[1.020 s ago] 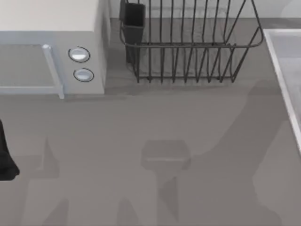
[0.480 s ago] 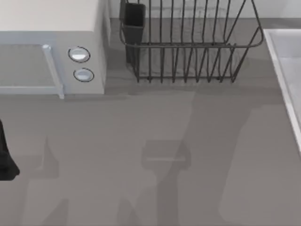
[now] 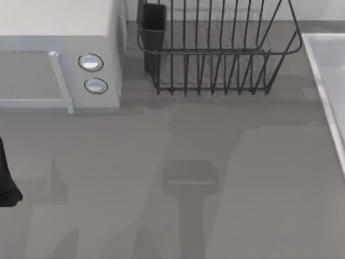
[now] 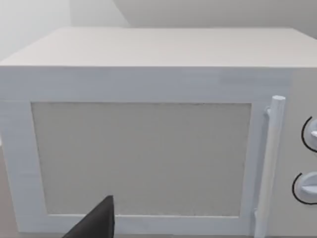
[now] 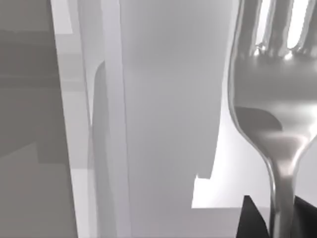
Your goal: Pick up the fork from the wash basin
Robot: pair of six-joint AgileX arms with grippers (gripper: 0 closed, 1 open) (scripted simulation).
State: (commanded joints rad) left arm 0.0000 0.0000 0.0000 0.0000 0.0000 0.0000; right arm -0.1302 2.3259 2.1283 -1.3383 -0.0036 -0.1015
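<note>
Fork [image 5: 277, 124] sits pinched in right tool [image 5: 270, 218] over pale wash basin [image 5: 163, 99].

Microwave [image 3: 59, 54] back left, dish rack [image 3: 215, 48] beside it (rightward), wash basin [image 3: 323, 81] far right

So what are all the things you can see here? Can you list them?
microwave: one, white, back left of the table, two round knobs, door shut
dish rack: one, black wire, back middle of the table
cup: one, dark, at the rack's left end
wash basin: one, pale grey, at the table's right edge
fork: one, shiny silver, close in the right wrist view, over the basin
table: one, grey
left tool: black, parked at the table's left edge
right tool: dark fingers either side of the fork's handle
</note>
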